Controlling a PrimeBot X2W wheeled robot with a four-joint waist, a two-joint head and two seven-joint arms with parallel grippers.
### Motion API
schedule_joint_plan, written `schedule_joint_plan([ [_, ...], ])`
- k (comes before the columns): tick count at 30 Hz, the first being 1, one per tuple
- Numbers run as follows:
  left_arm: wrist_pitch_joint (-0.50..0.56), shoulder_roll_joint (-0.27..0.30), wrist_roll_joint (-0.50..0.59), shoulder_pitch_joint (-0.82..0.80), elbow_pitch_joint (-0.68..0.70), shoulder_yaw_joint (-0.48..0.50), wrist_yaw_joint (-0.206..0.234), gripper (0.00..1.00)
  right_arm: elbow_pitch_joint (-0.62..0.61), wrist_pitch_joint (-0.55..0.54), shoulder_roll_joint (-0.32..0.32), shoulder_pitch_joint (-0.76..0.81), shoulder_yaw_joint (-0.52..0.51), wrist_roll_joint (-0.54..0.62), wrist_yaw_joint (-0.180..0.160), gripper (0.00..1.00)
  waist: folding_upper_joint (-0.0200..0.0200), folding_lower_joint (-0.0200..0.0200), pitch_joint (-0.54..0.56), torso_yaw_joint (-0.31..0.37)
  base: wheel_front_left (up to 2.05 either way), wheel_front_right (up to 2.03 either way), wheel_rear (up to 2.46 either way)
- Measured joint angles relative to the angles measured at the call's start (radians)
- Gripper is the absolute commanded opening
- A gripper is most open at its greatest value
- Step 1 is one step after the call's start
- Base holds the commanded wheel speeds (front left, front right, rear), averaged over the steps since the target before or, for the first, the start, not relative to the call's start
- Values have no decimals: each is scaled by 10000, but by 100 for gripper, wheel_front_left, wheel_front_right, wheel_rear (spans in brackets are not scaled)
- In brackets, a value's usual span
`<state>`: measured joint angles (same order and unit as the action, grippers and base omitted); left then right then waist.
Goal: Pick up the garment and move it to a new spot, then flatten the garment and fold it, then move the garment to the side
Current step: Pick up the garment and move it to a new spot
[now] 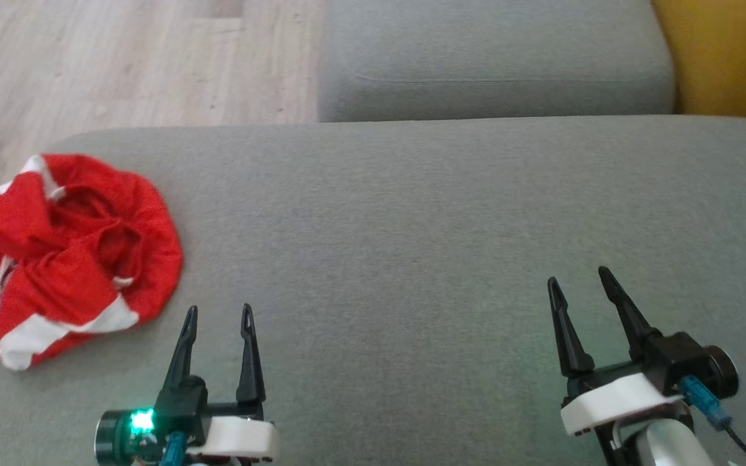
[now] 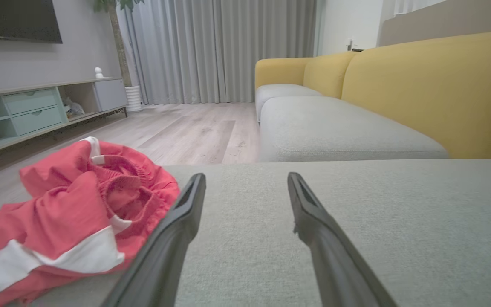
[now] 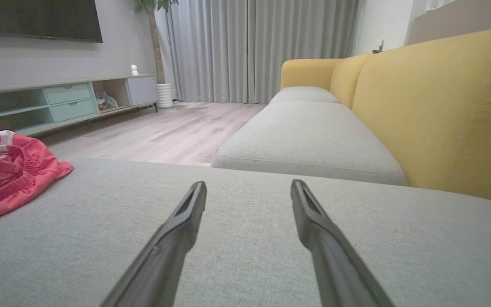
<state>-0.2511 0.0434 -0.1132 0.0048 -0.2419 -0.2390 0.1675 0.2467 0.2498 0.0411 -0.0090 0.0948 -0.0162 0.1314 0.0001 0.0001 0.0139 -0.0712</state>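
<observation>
1. Grey sofa seat cushion (image 1: 412,213) fills the foreground. A second grey cushion (image 1: 489,58) lies beyond it, a yellow backrest (image 2: 420,94) runs along the robot's right, and pale wood floor (image 1: 120,58) shows at the far left.
2. Across the room, the wrist views show a low cabinet with pale green drawers (image 2: 36,111) and long grey curtains (image 2: 228,47).
3. The garment (image 1: 68,259), red with white bands, lies in a crumpled heap at the front cushion's left end, near its rounded far corner. Its left part runs off the edge of the head view.
4. A gathered ring among the folds may be an elastic waistband, but the heap is too bunched to tell what kind of clothing it is.
5. The left gripper (image 1: 219,308) sits low over bare cushion just beside the garment's near right edge. Its fingers are spread apart with nothing between them.
6. The right gripper (image 1: 577,275) is over the cushion's right part, well apart from the garment. Its jaws are spread wide and empty.
</observation>
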Motion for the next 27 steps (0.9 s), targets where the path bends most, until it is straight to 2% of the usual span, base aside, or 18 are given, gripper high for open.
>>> schedule_joint_plan([
  [21,-12,23,263,-12,146,591,267,100,-46,12,2,-6,-35,-113,0,100,0,0,-190,-3086,0,0,0],
  [27,-12,27,295,-14,688,1016,276,100,-94,12,0,-14,-63,159,0,100,0,-3,-424,-3668,0,0,0],
])
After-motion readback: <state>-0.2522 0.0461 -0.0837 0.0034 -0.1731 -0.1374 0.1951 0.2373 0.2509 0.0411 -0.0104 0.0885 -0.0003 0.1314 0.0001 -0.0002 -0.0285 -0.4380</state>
